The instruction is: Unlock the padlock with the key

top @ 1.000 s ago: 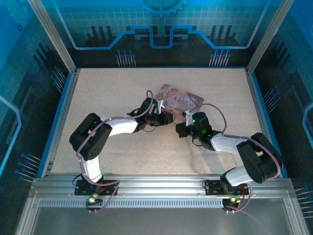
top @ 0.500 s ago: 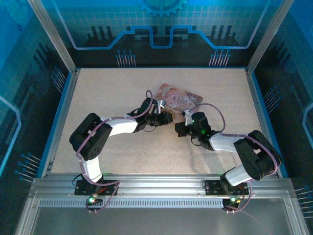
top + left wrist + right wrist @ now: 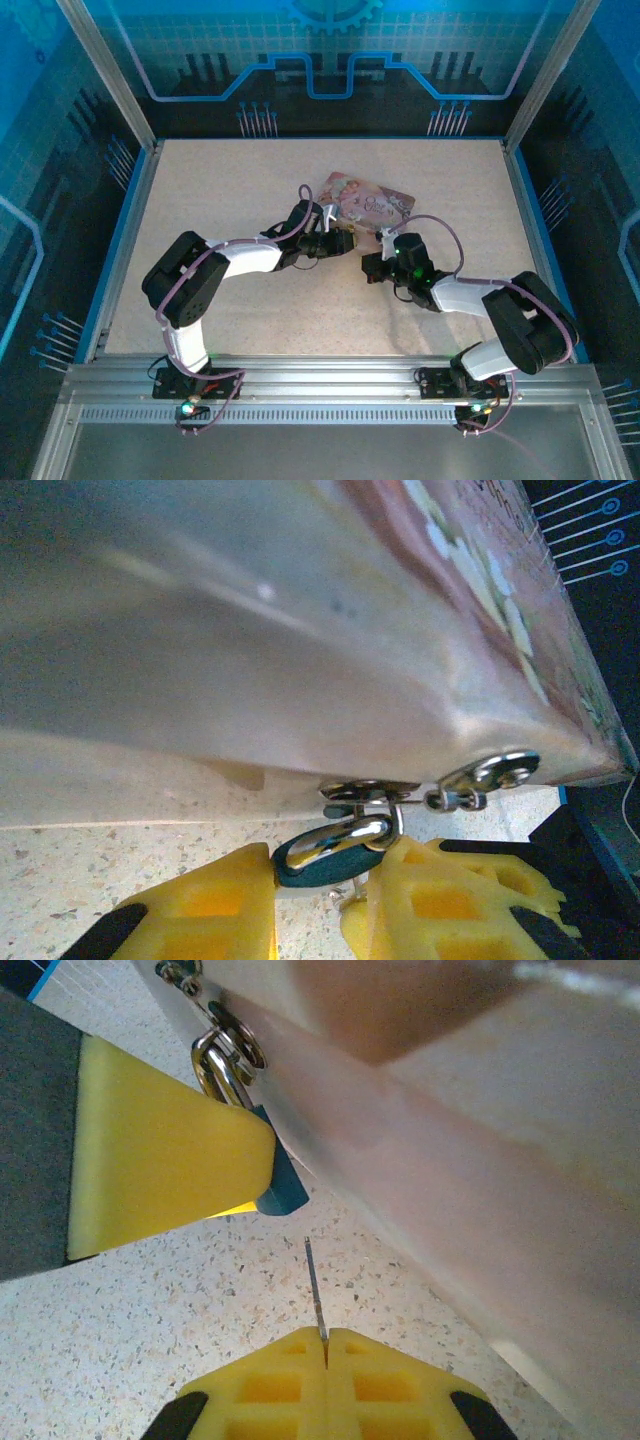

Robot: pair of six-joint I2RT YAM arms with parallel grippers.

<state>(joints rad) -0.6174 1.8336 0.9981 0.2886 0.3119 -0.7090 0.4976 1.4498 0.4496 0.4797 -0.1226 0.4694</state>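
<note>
Top view, pink tin [image 3: 366, 202]: you see it lying near the middle of the table [image 3: 220, 190], a little toward the far edge.
Top view, left gripper [image 3: 340, 240]: it reaches in from the left to the tin's near left corner.
Top view, right gripper [image 3: 370, 264]: it sits just beside that same corner, on the near side, facing your left gripper.
Left wrist view, padlock [image 3: 300, 870]: its dark blue body is pinched between your two yellow fingers [image 3: 205, 905], low at the tin's corner, just above the table.
Left wrist view, shackle [image 3: 338, 842]: the silvery loop is threaded through the hasp [image 3: 365, 790] on the tin's side wall.
Right wrist view, key [image 3: 313, 1285]: your right fingers [image 3: 265, 1385] are pressed together on its base, and the thin blade sticks out above the speckled table.
Right wrist view, key and padlock: the tip aims toward the blue body [image 3: 282, 1188]. It is near but not touching.
Right wrist view, left finger [image 3: 160, 1160]: it presses flat against the padlock, under the tin's corner.
</note>
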